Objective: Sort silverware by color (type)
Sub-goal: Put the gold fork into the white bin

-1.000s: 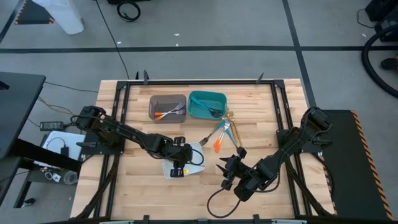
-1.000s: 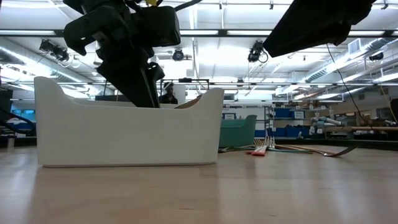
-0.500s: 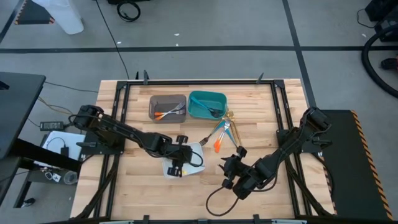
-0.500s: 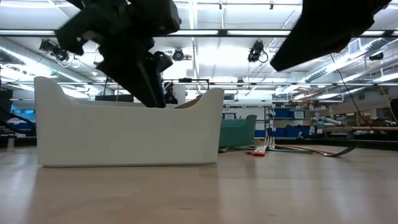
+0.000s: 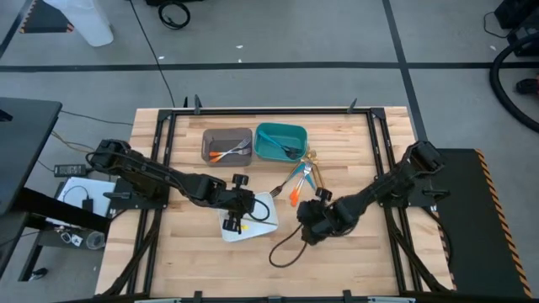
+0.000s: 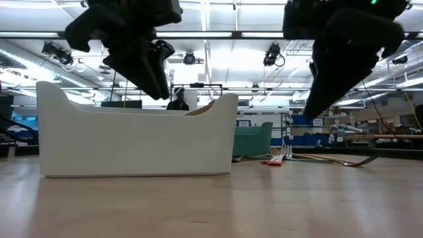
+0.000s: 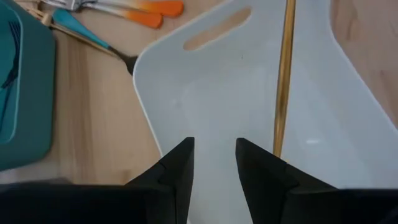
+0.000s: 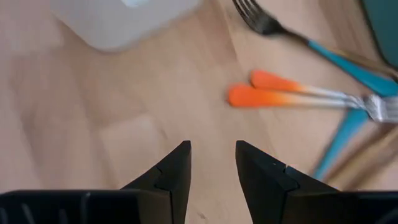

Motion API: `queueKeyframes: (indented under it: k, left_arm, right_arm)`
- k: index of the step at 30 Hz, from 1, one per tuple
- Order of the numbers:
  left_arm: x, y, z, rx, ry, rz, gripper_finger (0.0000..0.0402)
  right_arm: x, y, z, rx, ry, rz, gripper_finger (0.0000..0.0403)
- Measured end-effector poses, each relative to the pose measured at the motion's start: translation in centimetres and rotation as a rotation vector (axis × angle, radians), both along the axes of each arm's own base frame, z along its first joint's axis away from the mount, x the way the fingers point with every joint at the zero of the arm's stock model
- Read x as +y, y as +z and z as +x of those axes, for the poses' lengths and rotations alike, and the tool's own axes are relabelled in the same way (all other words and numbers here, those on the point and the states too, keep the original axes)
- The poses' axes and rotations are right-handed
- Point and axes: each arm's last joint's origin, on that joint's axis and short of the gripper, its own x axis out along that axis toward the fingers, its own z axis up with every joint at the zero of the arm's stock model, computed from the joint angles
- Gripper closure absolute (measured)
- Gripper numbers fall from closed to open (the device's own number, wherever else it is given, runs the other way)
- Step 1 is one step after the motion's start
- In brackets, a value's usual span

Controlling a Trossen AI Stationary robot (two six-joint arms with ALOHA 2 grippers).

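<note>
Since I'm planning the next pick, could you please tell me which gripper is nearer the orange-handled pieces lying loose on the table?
Right. The right gripper hovers just short of the orange-handled pieces, while the left gripper is over the white tray.

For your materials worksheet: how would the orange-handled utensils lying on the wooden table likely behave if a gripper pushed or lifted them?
The orange-handled utensils look slim and rigid, so probably stiff and light. Lying flat on the wooden table, they would likely slide rather than roll. Their smooth, glossy-looking handles may slip between fingers.

I can read no text, label or number here; the far shelves are perhaps too blurred.
</note>
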Motion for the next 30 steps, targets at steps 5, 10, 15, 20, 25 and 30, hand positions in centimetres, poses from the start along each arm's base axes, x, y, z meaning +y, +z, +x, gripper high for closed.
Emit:
queueKeyframes:
  k: [5,10,15,20,25,30]
  left_arm:
    - [-0.1,0.4,0.1,-0.037,0.008,-0.008,0.0274]
    - [-0.2,0.5,0.3,-0.072,0.032,-0.012,0.0274]
    - [-0.6,0.6,0.8,-0.124,0.040,-0.038,0.0274]
    - [-1.4,0.2,1.3,-0.159,0.033,-0.053,0.0274]
    - [-2.2,-0.9,1.9,-0.161,0.026,-0.066,0.0274]
    - [-2.7,-1.8,2.1,-0.144,0.042,-0.081,0.0274]
  right_arm:
    - [-1.8,-0.3,-0.4,0.144,-0.024,-0.011,0.0265]
    - [-3.4,-0.3,-0.5,0.269,0.048,0.005,0.0272]
    - [-5.0,0.1,-0.4,0.327,0.114,0.000,0.0281]
    - [-6.3,0.3,-0.1,0.359,0.178,-0.017,0.0284]
    - [-7.6,0.9,-0.1,0.366,0.194,-0.019,0.0284]
    - [-8.3,2.1,-0.5,0.338,0.200,0.001,0.0284]
